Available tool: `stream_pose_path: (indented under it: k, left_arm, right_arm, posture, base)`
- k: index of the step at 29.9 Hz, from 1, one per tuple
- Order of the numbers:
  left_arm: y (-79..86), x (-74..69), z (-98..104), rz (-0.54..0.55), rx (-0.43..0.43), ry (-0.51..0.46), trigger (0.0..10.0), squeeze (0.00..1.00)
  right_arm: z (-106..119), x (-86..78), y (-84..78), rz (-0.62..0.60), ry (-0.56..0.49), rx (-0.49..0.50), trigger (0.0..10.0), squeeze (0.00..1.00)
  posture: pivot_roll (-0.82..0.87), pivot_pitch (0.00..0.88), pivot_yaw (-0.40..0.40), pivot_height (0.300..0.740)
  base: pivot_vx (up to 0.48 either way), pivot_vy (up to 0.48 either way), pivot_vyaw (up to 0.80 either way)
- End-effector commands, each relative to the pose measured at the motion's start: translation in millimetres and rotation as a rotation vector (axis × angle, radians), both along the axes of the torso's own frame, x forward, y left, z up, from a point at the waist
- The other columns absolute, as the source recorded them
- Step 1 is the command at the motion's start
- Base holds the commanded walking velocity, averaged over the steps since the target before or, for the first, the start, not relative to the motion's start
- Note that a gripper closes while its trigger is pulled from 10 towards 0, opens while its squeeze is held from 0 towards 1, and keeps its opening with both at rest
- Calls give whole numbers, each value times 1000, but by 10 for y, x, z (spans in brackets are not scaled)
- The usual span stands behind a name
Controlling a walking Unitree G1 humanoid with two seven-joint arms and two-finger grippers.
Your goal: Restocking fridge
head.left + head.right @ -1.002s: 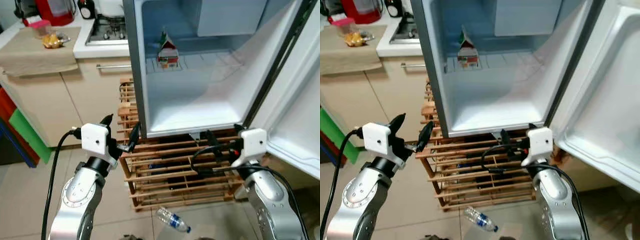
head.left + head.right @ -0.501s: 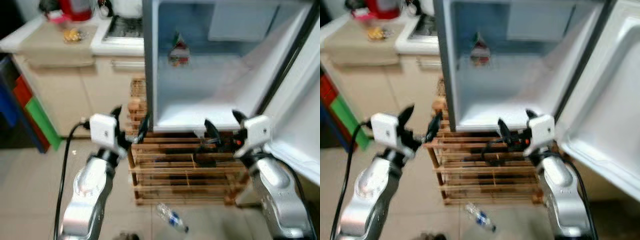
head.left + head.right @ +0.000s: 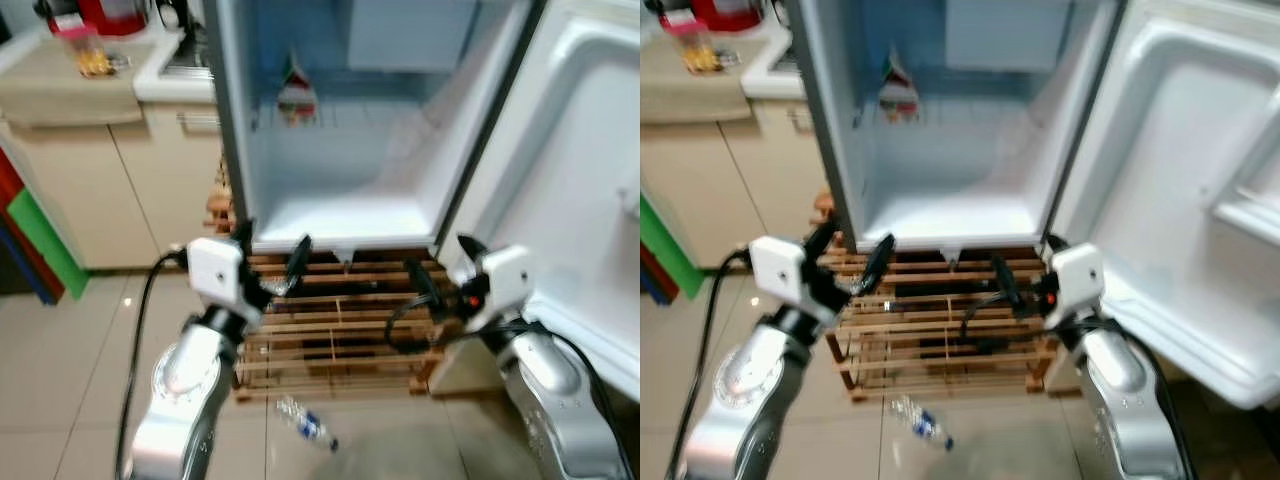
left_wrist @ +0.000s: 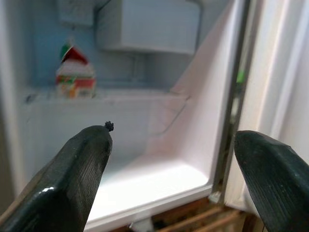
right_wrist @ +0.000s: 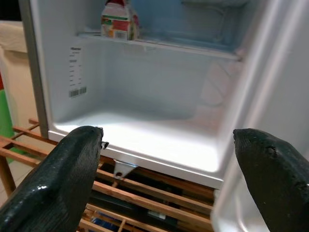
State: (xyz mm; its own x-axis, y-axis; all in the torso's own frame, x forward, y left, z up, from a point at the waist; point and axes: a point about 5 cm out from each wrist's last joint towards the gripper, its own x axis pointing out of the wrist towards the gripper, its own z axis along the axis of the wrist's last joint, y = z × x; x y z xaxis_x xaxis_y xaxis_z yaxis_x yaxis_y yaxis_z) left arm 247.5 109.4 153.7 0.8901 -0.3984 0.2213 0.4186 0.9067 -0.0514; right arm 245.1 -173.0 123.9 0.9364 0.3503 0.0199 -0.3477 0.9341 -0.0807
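Note:
The small fridge [image 3: 335,215] stands open on a wooden slatted rack [image 3: 335,335]. One milk carton [image 3: 293,88] with a red and green top sits on its upper shelf, also the carton [image 4: 75,77] in the left wrist view and the carton [image 5: 118,20] in the right wrist view. The lower floor of the fridge is bare. My left gripper [image 3: 272,250] is open, held in front of the fridge's lower left corner. My right gripper [image 3: 440,268] is open near the lower right corner, by the door hinge. Neither holds anything. A plastic water bottle [image 3: 305,425] lies on the floor below the rack.
The fridge door [image 3: 570,170] swings wide open to the right, with its shelves facing me. A beige cabinet and counter [image 3: 70,90] stand to the left with a red kettle [image 3: 100,12] and a stove top. Tiled floor lies in front.
The whole view has shifted: the fridge now sits further left and more of the open door shows. Both grippers stay open and raised before the fridge's lower edge.

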Motion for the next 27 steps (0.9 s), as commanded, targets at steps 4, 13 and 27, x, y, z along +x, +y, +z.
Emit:
stream_pose_path:
  k: [4, 13, 27]
  left_arm:
    - [45, 16, 8, -44, -2, 9, 10000, 0]
    - [41, 203, -35, -103, 72, 39, 10000, 0]
    - [560, 479, -1323, 27, 275, 904, 10000, 0]
  right_arm:
    - [-70, -139, 79, 70, 39, -12, 10000, 0]
    - [-511, -625, -271, 101, 353, -72, 10000, 0]
    - [-1270, -1251, -1419, -263, 941, -509, 10000, 0]
  posture:
    - [-175, 0, 66, 740]
    - [-230, 0, 114, 740]
    - [-276, 0, 153, 740]
  base:
    - [0, -480, 0]
    - [0, -107, 0]
    - [0, 0, 0]
